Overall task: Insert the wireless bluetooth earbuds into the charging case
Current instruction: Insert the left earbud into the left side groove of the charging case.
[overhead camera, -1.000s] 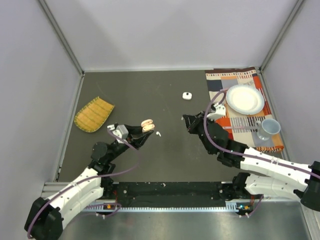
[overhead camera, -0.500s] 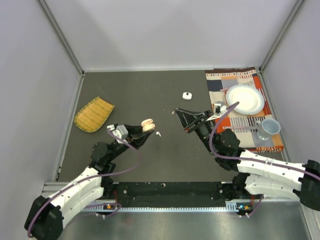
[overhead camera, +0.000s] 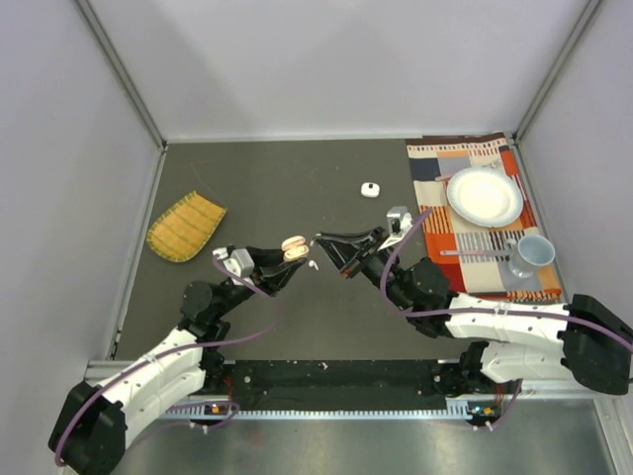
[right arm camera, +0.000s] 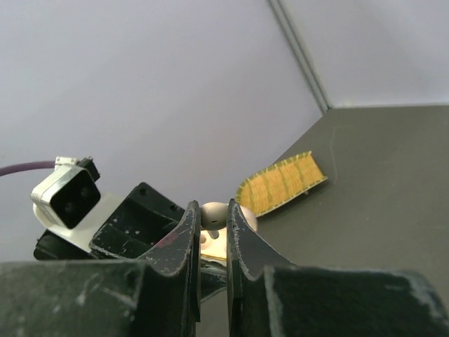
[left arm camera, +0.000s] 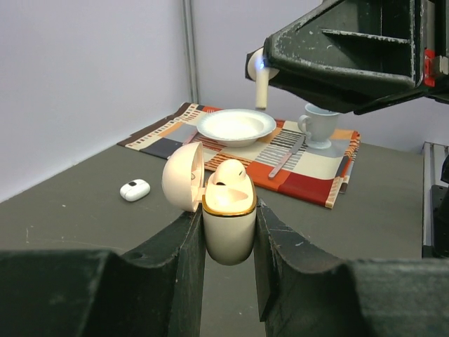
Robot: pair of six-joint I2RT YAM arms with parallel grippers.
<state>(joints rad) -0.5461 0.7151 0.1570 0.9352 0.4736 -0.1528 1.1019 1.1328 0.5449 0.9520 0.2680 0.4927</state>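
My left gripper (left arm camera: 228, 219) is shut on the peach charging case (left arm camera: 229, 228) and holds it upright off the table, lid (left arm camera: 184, 177) swung open to the back. One pale earbud (left arm camera: 229, 173) sits in the case. My right gripper (overhead camera: 318, 240) is shut on another pale earbud (right arm camera: 214, 215), whose stem points down just above and to the right of the case (overhead camera: 291, 244). In the left wrist view that held earbud (left arm camera: 262, 77) hangs from the right gripper's tips. A white earbud (overhead camera: 313, 265) lies on the table beside the case.
A small white case (overhead camera: 370, 189) lies on the dark table behind the grippers. A yellow woven mat (overhead camera: 185, 226) is at the left. On the right, a striped placemat (overhead camera: 447, 163) carries a white plate (overhead camera: 485, 195), a cup (overhead camera: 532, 254) and cutlery.
My right gripper has swung left across the table with the earbud, from near the placemat to right beside the open case. The left arm and case have stayed still.
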